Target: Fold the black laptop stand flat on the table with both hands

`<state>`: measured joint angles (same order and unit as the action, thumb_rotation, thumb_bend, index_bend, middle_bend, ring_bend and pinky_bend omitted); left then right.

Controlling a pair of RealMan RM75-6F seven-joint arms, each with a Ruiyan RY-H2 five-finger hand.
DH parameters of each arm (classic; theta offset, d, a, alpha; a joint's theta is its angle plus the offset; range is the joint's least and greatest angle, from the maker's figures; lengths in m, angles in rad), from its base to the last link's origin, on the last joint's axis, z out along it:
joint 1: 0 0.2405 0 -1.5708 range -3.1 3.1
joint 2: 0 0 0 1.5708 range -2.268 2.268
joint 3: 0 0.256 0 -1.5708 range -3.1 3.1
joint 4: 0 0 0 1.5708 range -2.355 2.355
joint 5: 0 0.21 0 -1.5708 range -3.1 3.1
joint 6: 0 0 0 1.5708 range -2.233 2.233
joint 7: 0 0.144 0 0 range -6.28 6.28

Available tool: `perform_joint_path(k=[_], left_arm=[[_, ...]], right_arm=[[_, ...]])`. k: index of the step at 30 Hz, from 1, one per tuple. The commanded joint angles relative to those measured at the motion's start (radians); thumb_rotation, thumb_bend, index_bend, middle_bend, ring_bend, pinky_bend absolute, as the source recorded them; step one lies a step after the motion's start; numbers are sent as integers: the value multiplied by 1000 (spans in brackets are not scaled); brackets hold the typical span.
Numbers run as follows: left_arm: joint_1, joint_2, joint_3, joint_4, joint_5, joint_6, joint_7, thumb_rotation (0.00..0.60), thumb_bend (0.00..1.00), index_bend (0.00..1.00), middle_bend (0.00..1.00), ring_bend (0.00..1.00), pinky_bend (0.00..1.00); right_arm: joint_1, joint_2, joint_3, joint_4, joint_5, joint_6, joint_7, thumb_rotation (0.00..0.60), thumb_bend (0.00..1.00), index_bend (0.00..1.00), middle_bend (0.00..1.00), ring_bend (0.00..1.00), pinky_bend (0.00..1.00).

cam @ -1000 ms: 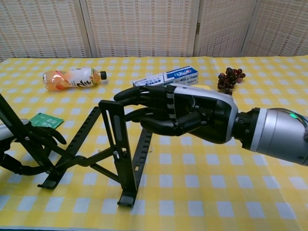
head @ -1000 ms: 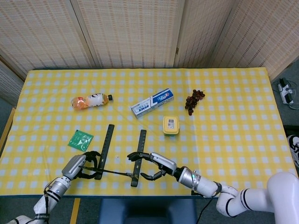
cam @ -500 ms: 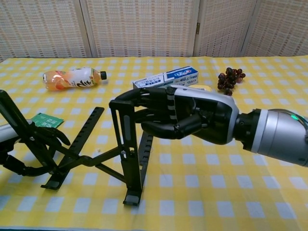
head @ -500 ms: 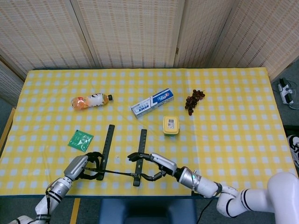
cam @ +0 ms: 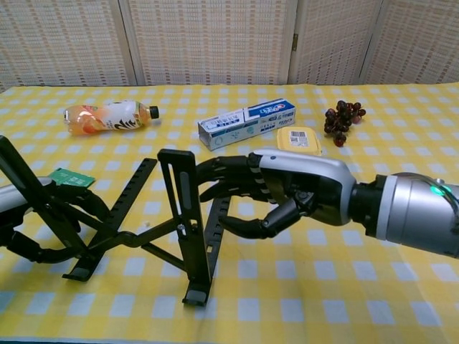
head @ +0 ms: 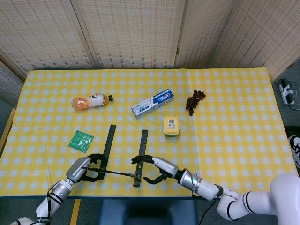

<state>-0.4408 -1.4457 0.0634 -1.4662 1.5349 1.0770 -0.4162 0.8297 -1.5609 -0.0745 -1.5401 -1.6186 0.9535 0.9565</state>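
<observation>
The black laptop stand (cam: 185, 215) is propped open near the table's front edge, with its two base bars (head: 142, 145) lying on the checked cloth and both support arms raised. My left hand (cam: 82, 206) wraps its fingers around the left raised arm; in the head view the left hand (head: 84, 168) sits at the stand's left end. My right hand (cam: 294, 190) hovers just right of the right upright arm with its fingers spread and its fingertips close to the bar, gripping nothing. From above, the right hand (head: 157, 168) lies beside the right base bar.
On the cloth lie a green packet (head: 80, 140) left of the stand, an orange drink bottle (head: 91, 101), a blue-and-white toothpaste box (head: 152, 103), a yellow box (head: 171, 125) and dark grapes (head: 194, 101). The table's front edge (head: 140, 196) runs just below both hands.
My right hand has uncurled its fingers off the right upright arm and dropped lower and back. The stand shifted slightly right and is still raised. The left hand keeps its grip.
</observation>
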Motion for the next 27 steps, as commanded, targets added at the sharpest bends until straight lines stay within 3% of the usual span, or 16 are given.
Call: perform_joint_path(k=[1,4,8,12,16,27], left_arm=[[-3,18,7,-18,15,2,-5,600,354,226,216,131,260],[-6,38,14,-33,32,6,-15,600,353,122,112,15,131],[-6,63,18,-47,46,18,-13,600,354,21,6,0,6],[-16,112,25,-65,60,13,-10,600,365,7,0,0,0],[-15,150,21,-76,53,22,25,600,460,8,0,0,0],[16,189,-44,-61,-41,81,191,600,563,37,0,0,1]], right_arm=[[-3,-14,7,-6,7,-7,-18,600,487,160,129,137,54],[-5,-22,12,-9,3,-6,-32,600,487,122,123,133,50],[-8,-38,27,-17,9,-1,-68,600,487,55,112,122,38],[-9,-49,41,-35,22,-5,-93,600,487,21,97,107,17],[-9,-62,54,-39,32,-11,-115,600,487,1,79,92,0],[-12,-122,111,-22,89,-21,-218,600,487,0,70,78,0]])
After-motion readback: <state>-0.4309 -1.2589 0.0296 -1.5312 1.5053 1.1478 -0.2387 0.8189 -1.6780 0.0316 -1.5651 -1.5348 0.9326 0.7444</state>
